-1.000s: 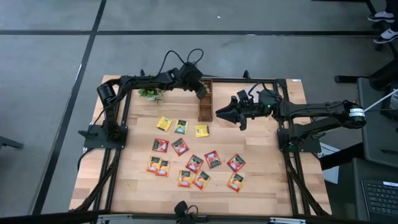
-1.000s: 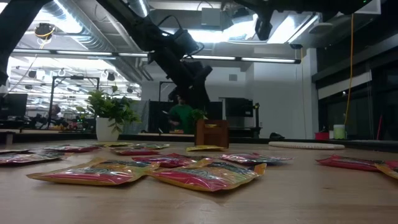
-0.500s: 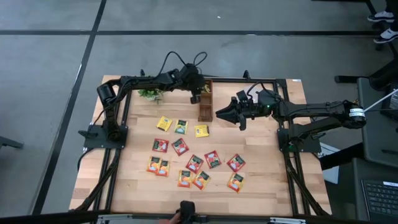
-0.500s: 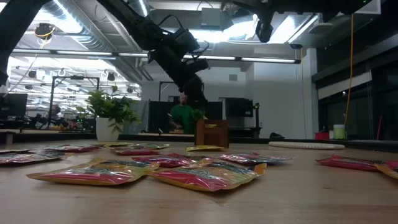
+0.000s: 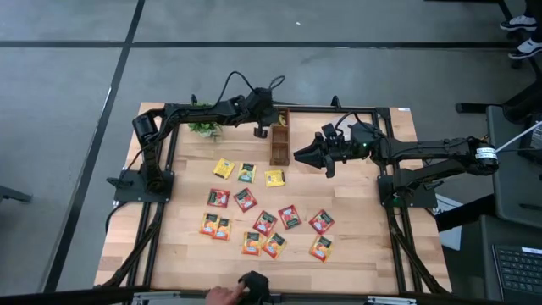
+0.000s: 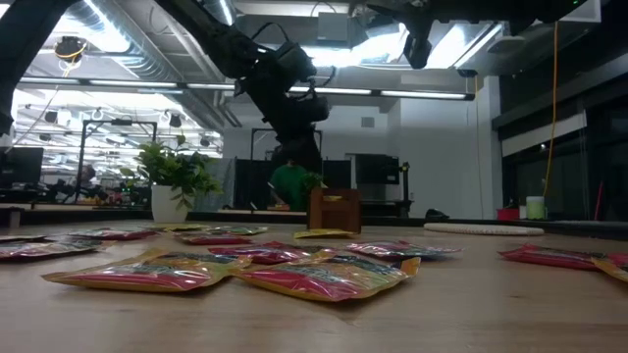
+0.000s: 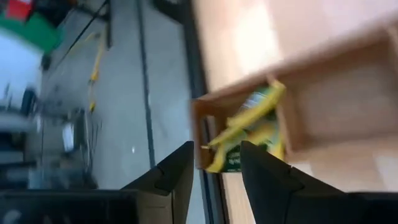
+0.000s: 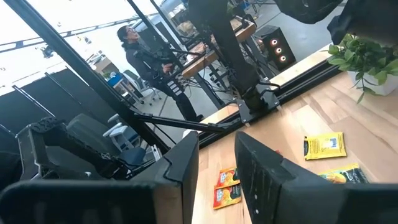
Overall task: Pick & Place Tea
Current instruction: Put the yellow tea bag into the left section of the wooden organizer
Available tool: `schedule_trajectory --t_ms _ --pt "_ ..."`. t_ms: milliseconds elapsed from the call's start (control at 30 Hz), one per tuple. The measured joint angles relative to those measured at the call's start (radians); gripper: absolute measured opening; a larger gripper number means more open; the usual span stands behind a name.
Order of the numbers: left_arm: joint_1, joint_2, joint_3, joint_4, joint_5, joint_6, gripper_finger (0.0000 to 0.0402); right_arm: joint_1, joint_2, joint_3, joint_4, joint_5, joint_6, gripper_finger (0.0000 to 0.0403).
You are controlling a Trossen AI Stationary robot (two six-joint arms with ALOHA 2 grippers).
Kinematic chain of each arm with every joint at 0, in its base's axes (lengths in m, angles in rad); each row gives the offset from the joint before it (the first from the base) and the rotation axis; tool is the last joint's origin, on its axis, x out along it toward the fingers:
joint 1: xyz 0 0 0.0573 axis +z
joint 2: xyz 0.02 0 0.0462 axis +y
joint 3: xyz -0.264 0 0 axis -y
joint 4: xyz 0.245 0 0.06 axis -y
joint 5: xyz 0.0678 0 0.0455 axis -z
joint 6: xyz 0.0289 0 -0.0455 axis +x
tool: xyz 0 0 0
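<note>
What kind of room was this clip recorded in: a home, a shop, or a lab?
Most likely a robotics lab or open workshop. The low view shows exposed ceiling ducts and strip lights; the right wrist view shows a person among workbenches; the wooden table stands on bare grey floor.

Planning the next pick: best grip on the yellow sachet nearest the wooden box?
Probably come straight down on the yellow sachet and pinch across one free edge. It lies flat on the table, clear of neighbours; the wooden box stands just behind.

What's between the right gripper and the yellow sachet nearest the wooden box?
Nothing visible. The right gripper hangs beside the wooden box, fingers apart and empty; the yellow sachet lies on bare table just below it in the high view.
</note>
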Motion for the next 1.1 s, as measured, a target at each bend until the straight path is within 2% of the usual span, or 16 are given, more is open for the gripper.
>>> schedule_trajectory --t_ms 67,200,300,467,567,867,1100 --pt "0.004 0.0 0.013 0.003 -0.041 -0.14 0.0127 0.0 0.0 0.0 0.0 0.0 0.0 0.0106" --pt "0.014 0.0 0.109 -0.098 -0.111 -0.488 0.0127 0.0 0.0 0.0 0.0 0.0 0.0 0.0106" --pt "0.024 0.007 0.188 -0.223 -0.104 -0.677 0.0127 0.0 0.0 0.0 -0.001 0.0 0.0 0.0106" --pt "0.03 0.008 0.261 -0.288 -0.086 -0.858 0.0127 0.0 0.0 0.0 -0.001 0.0 -0.001 0.0106" --pt "0.035 0.008 0.27 -0.308 -0.041 -0.974 0.0127 0.0 0.0 0.0 -0.001 0.0 -0.001 0.0106" --pt "0.048 0.08 0.271 -0.308 0.055 -1.186 0.0127 0.0 0.0 0.0 -0.001 0.0 0.0 0.0106" --pt "0.057 0.106 0.27 -0.306 0.082 -1.315 0.0127 0.0 0.0 0.0 -0.001 0.0 0.007 0.0106"
